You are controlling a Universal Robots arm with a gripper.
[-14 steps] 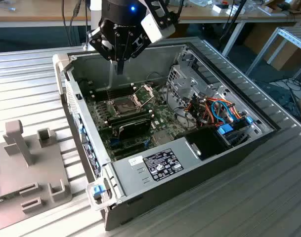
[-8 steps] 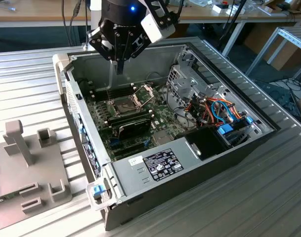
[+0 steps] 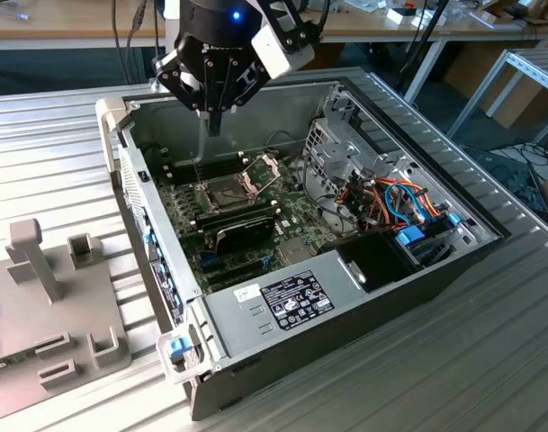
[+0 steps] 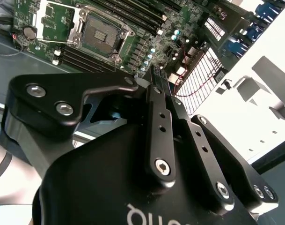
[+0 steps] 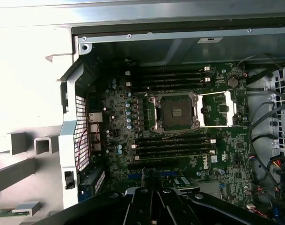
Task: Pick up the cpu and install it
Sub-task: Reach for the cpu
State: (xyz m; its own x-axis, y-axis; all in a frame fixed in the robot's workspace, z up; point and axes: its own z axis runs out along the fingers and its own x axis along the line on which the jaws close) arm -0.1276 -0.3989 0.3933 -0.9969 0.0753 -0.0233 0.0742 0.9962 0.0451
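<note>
Cpu (image 4: 157,75) — not seen; nothing is held between the closed jaws of the gripper (image 3: 214,121), which hangs above the far edge of the open computer case (image 3: 134,193). Socket (image 5: 176,112) open, near the centre of the motherboard (image 5: 114,140). Power-supply label (image 3: 291,301) — print unreadable.

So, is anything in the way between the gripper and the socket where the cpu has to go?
Nothing visible. The socket lies uncovered on the motherboard, its hinged frame folded open to one side. The gripper hangs above the board. The memory modules lie beside the socket, not over it.
</note>
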